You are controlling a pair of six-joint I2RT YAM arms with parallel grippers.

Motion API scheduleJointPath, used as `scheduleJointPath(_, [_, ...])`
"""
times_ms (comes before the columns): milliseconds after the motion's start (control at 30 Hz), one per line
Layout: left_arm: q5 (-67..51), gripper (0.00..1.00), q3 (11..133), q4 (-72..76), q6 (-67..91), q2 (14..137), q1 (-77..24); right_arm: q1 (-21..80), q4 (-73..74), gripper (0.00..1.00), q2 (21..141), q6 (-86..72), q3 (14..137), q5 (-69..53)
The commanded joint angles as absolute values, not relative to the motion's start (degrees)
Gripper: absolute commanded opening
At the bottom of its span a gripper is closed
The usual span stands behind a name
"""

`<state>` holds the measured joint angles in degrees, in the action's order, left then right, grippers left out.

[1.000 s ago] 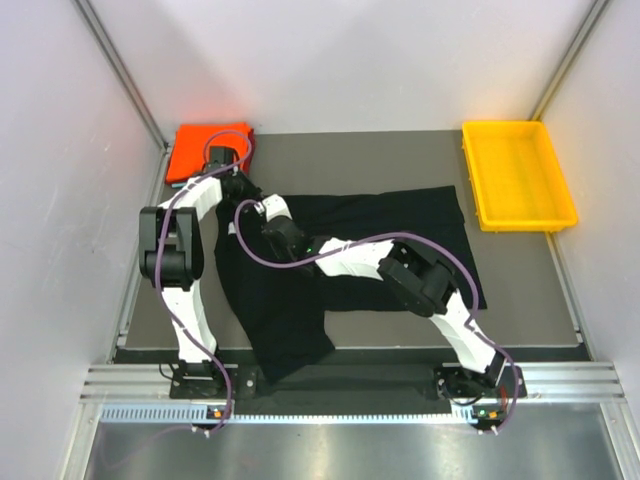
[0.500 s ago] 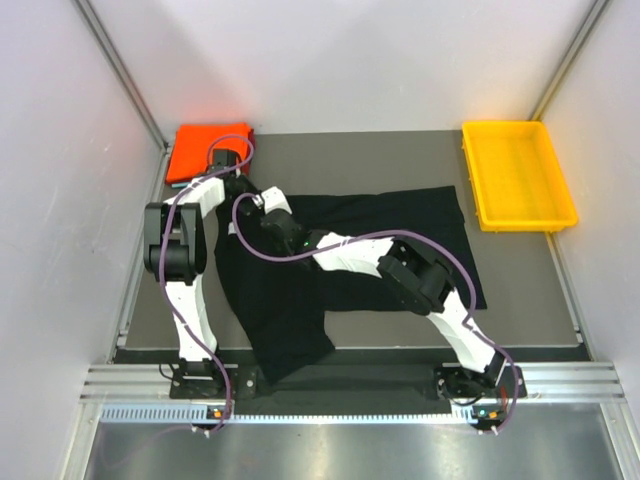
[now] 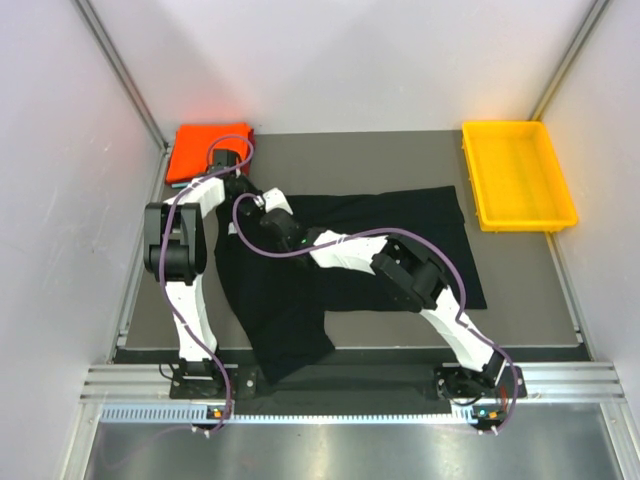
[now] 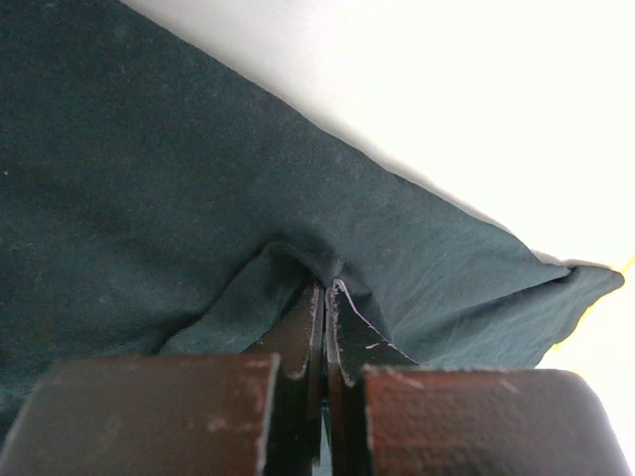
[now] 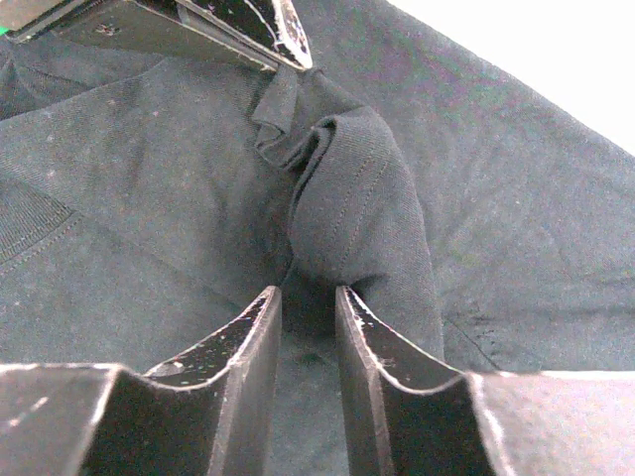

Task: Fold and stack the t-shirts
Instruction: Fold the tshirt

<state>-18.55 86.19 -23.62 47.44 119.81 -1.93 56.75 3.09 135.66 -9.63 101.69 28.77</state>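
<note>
Left gripper (image 4: 325, 290) clamped tight on a pinched ridge of the plain black cloth t-shirt (image 3: 400, 215). Right gripper (image 5: 308, 297) sits just beside it, fingers narrowly parted astride a raised fold; whether it grips cannot be told. The shirt lies spread mid-table, with the folded orange-red t-shirt (image 3: 205, 148) at the far left corner

No writing, number, brand mark or sign can be read in any of the views. The black t-shirt (image 3: 420, 210) spread on the tabletop (image 3: 350, 160) shows only plain dark cloth close up in the two wrist views, and from above also a small white patch at its left edge. The yellow tray (image 3: 520, 226) at the far right and the folded orange-red shirt (image 3: 200, 140) at the far left also show no legible marking from above.
</note>
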Motion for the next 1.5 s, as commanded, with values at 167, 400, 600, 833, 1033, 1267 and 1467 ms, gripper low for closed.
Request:
scheduleJointPath(167, [-18.19, 0.0, 87.89, -22.24, 47.64, 120.06, -1.76, 56.34, 4.13, 0.14, 136.85, -10.2, 104.15, 29.79])
scheduleJointPath(400, [-18.11, 0.0, 88.15, -22.59, 47.73, 119.53, -1.76, 56.34, 1.86, 0.0, 133.43, -9.32, 101.08, 29.27])
scheduleJointPath(600, [-16.96, 0.0, 87.54, -24.69, 47.29, 117.16, -1.76, 56.34, -3.59, 0.0, 126.04, -8.17, 94.14, 24.53])
scheduleJointPath(833, [-15.38, 0.0, 82.45, -24.7, 47.02, 112.68, -1.85, 56.34, -7.12, 0.0, 119.89, -8.79, 86.32, 21.72])
scheduleJointPath(1033, [-14.94, 0.0, 78.49, -25.48, 46.41, 108.47, -1.93, 56.34, -9.84, 0.0, 115.5, -9.32, 80.26, 18.9])
scheduleJointPath(1267, [-14.24, 0.0, 72.35, -26.98, 45.62, 102.14, -2.2, 56.34, -12.48, 0.0, 111.19, -8.53, 73.92, 16.61])
scheduleJointPath(1467, [-13.1, 0.0, 66.28, -28.21, 44.91, 97.48, -2.2, 56.42, -14.68, 0.0, 107.76, -8.26, 68.47, 15.82])
